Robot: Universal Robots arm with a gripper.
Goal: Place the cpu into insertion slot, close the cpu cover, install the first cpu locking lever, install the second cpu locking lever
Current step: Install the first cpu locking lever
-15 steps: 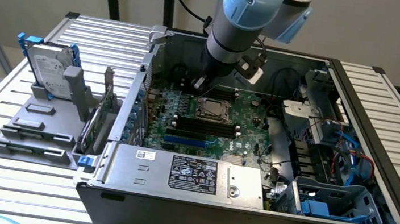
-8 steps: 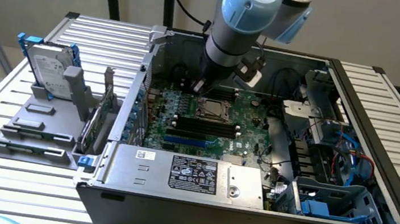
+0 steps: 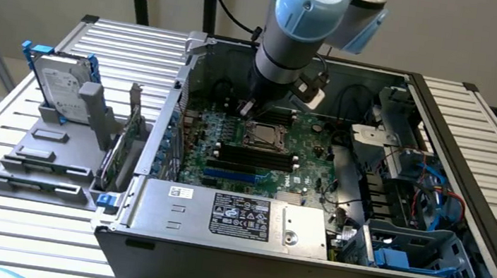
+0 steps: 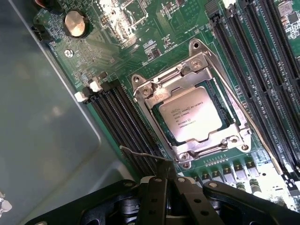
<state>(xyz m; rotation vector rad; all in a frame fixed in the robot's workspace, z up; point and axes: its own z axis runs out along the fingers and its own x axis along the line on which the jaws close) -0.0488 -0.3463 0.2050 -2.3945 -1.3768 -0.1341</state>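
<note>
The cpu [image 4: 190, 115], pale with printed text, lies flat in the insertion slot [image 4: 226, 106]. The silvery cpu cover [image 4: 154, 96] is folded down around it. One locking lever [image 4: 244, 111] runs along the far side of the socket. A second thin wire lever [image 4: 140, 153] sticks out sideways, and its end meets my gripper [image 4: 166, 172], whose black fingers are shut together. In the exterior view the gripper [image 3: 248, 110] reaches down into the open computer case, just beside the insertion slot [image 3: 266, 135].
Long black memory slots [image 4: 119, 117] flank the socket on both sides. A coin battery [image 4: 76, 23] sits on the green board. The grey case wall [image 4: 42, 122] is close by. A power supply [image 3: 230, 215], hard drive [image 3: 61, 84] and blue drive cage [image 3: 416, 248] surround the work area.
</note>
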